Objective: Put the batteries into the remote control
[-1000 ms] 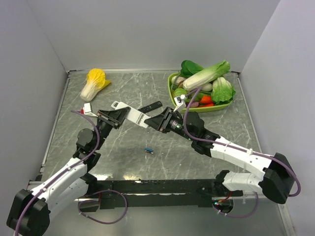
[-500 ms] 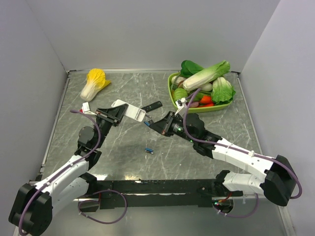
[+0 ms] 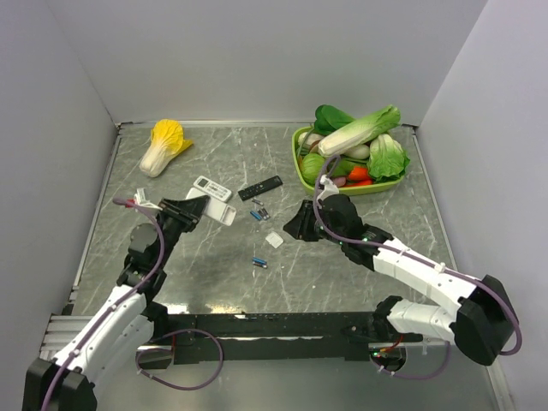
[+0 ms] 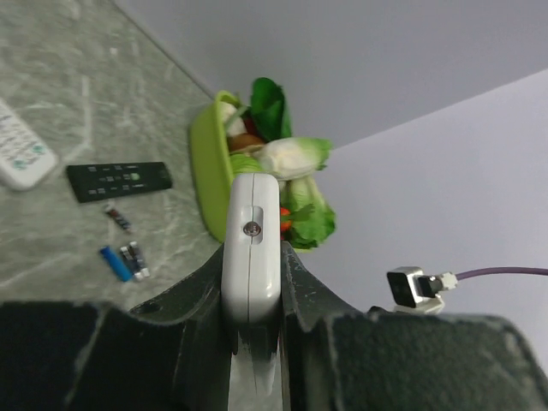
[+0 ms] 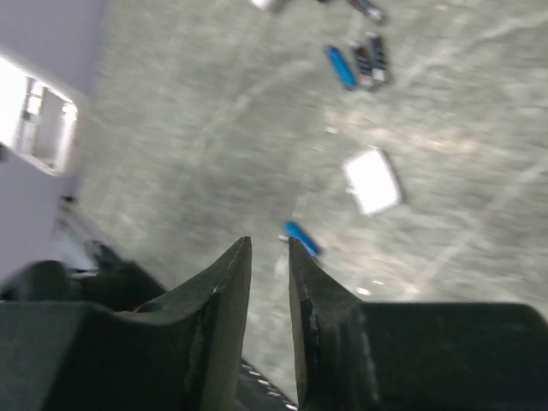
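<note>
My left gripper (image 3: 195, 208) is shut on the edge of the white remote control (image 3: 219, 213) and holds it edge-on well above the table; it fills the jaws in the left wrist view (image 4: 250, 248). Blue batteries lie on the table: a small group (image 3: 257, 214) and a pair. They also show in the left wrist view (image 4: 116, 263) and the right wrist view (image 5: 341, 67), where the pair lies just beyond the fingertips. My right gripper (image 3: 294, 226) is empty, its jaws a narrow gap apart (image 5: 269, 248). A small white cover piece (image 3: 274, 240) lies between the batteries.
A smaller white remote (image 3: 211, 187) and a slim black remote (image 3: 259, 187) lie behind the batteries. A green tray (image 3: 301, 169) of toy vegetables stands at the back right. A yellow cabbage (image 3: 163, 145) lies at the back left. Walls enclose the table.
My right gripper has drawn back from the remote to the right. A white cover piece and more batteries now lie on the table. My left gripper has lowered and pulled the remote leftward.
</note>
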